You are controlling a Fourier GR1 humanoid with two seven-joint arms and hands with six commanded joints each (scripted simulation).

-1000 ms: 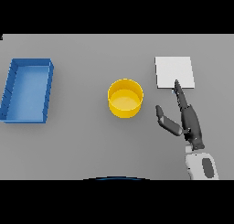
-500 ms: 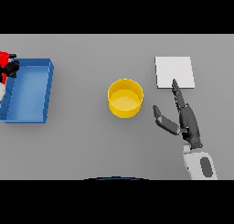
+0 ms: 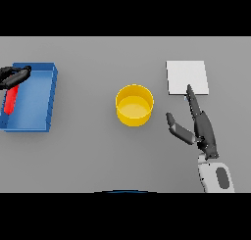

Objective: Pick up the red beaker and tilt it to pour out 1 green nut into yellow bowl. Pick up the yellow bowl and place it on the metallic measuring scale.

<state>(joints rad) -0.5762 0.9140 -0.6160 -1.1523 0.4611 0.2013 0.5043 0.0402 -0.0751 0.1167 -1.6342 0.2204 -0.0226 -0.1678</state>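
Tabletop [image 3: 98, 160] is carrying a blue tray [image 3: 41, 99] at its left edge, where the left hand [image 3: 13, 76], newly arriving, is curling round the red beaker [image 3: 11, 99] above it. Yellow bowl [image 3: 134, 105] is sitting mid-tabletop, the metallic measuring scale [image 3: 186, 76] toward the right edge, the right hand [image 3: 198, 128] lying open beside it; setting the beaker down in the tray is seemingly coming next.

No readable text, labels, brands, numbers or signs anywhere in the head view; the yellow bowl [image 3: 134, 105], the blue tray [image 3: 33, 98], the red beaker [image 3: 11, 99] and the metallic measuring scale [image 3: 187, 77] all have plain, unmarked surfaces. The grey table [image 3: 98, 156] carries no markings either
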